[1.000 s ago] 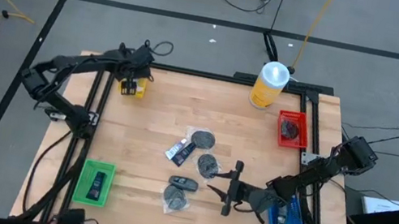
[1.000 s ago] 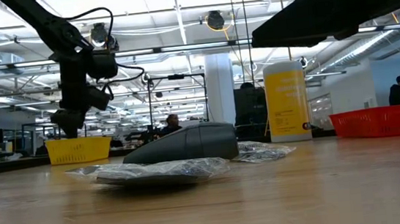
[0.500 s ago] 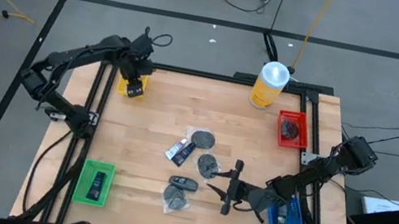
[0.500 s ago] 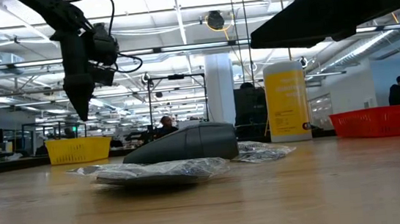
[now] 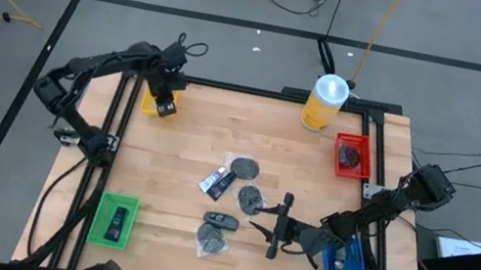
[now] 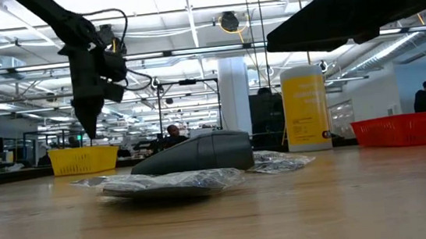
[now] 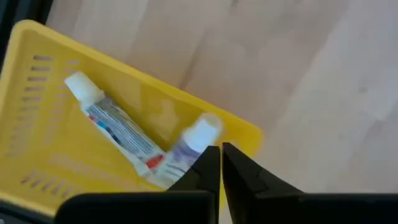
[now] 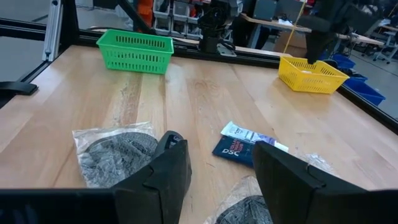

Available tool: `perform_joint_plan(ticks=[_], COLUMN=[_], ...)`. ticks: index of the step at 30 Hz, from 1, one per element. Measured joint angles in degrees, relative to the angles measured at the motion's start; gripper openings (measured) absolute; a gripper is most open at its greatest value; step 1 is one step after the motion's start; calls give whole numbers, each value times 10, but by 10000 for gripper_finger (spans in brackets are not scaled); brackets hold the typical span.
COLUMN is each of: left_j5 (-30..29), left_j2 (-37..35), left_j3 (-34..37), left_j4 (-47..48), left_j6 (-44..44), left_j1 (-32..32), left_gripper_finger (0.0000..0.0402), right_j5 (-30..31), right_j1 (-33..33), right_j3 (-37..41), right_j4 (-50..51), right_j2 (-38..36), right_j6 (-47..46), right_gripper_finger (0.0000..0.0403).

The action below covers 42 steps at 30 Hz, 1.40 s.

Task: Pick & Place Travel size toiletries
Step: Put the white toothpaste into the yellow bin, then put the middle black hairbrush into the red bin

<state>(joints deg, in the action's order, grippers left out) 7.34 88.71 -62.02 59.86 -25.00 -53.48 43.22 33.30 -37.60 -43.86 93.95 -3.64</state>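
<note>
Travel size toiletries lie mid-table: discs in clear wrap [image 5: 245, 168] [image 5: 250, 197] [image 5: 214, 238], a black oblong pack [image 5: 221, 220] and a blue-and-white pack [image 5: 217, 183]. My left gripper [image 5: 164, 107] points down, shut and empty, just above the yellow tray [image 7: 37, 74] at the far left. Two white tubes [image 7: 115, 127] [image 7: 186, 146] lie in that tray. My right gripper [image 5: 276, 226] hovers open and about level, right of the loose items. A wrapped disc [image 8: 115, 152] lies ahead of one finger, and the blue-and-white pack [image 8: 239, 149] lies beyond the gap.
A yellow canister with a white top [image 5: 324, 102] stands at the far edge. A red tray [image 5: 352, 157] holds a disc at the right, a blue tray [image 5: 346, 268] sits near right, and a green tray [image 5: 115, 219] with a dark pack sits near left. Bare wood lies between them.
My left gripper has moved level above the yellow tray, tipped until it points straight down, and shut on nothing. The right arm and the loose items have kept still.
</note>
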Motion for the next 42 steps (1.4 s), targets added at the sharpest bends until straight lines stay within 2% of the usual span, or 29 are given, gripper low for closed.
perform_joint_plan(ticks=[10,14,19,24,27,34,38,42], left_j5=[-11,-67,-107,-204,-228,-215,-143,-90], left_j2=[72,76,76,73,52,-34,-86,-128], left_j3=[0,0,0,0,0,0,2,40], left_j4=[-20,-68,-141,-147,-126,-121,-132,-206], left_j6=[3,28,74,115,129,182,205,217], left_j1=[-13,-14,-26,-34,-35,2,55,132], left_gripper_finger=[6,15,3,11,6,9,2,7], right_j5=[0,0,0,0,0,0,0,0], right_j1=[0,0,0,0,0,0,0,0], right_j3=[0,0,0,0,0,0,0,0], right_j4=[0,0,0,0,0,0,0,0], right_j2=[0,0,0,0,0,0,0,0], right_j6=[0,0,0,0,0,0,0,-1], right_gripper_finger=[171,171,171,171,171,171,171,171])
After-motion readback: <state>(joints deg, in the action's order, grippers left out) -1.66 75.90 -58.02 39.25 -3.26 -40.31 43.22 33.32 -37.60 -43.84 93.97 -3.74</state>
